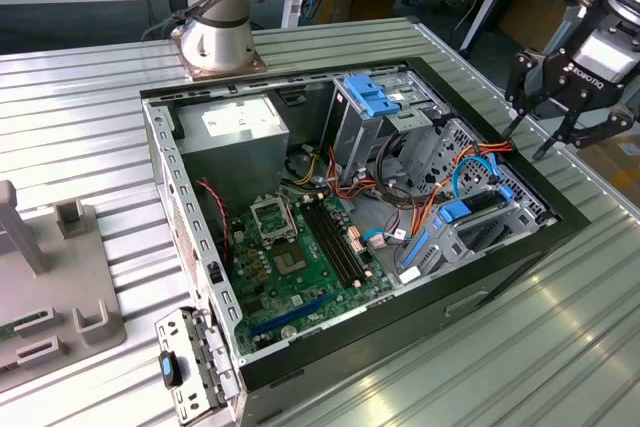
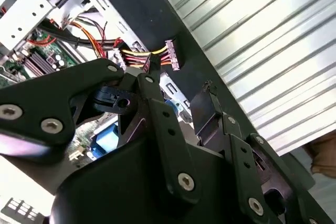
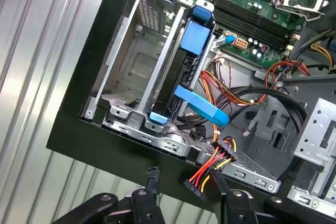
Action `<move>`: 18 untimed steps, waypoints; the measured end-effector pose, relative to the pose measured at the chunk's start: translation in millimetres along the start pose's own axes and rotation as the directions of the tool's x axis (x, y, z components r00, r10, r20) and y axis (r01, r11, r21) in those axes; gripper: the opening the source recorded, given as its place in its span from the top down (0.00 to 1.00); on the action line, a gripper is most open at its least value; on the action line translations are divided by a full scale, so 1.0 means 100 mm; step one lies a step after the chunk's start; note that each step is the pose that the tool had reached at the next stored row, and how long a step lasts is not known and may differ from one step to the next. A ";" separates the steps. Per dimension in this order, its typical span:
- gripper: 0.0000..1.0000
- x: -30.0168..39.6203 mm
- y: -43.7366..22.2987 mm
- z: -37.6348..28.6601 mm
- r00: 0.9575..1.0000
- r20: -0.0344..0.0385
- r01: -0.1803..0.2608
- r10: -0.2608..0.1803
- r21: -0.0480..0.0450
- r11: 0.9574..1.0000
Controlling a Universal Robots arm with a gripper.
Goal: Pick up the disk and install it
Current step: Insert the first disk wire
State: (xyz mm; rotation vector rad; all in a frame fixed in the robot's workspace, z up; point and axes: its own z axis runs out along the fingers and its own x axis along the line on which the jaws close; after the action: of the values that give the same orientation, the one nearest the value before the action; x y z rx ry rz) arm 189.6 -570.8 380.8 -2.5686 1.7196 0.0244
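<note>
Disk (image 3: 185, 77): stands on edge in a slot of the grey metal drive cage (image 3: 131, 72), its dark body framed by a blue carrier, inside the open computer case (image 3: 121, 156). A flat blue tab (image 3: 202, 107) crosses the disk's end nearer the black rim (contact cannot be confirmed). The green motherboard (image 3: 262, 3) lies beyond the cage. A red, yellow and black cable bundle (image 3: 220, 156) ends in a connector at the rim. Gripper (image 3: 185, 181): positioned over that rim, jaws spread apart, holding nothing, clear of the disk. Ribbed metal worktop (image 3: 31, 51) runs beside the case.
</note>
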 end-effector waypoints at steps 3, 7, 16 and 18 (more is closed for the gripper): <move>0.50 0.001 0.001 0.013 0.997 0.003 0.073 -0.073 -0.003 0.997; 0.50 0.002 0.002 0.055 0.974 0.009 0.228 -0.228 -0.009 0.974; 0.50 0.006 -0.004 0.098 0.914 0.016 0.406 -0.406 -0.013 0.914; 0.50 0.006 -0.003 0.098 0.908 0.003 0.418 -0.418 0.004 0.908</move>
State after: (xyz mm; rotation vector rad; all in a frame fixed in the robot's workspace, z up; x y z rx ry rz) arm 190.3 -570.8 371.0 -2.8707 1.1277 0.0096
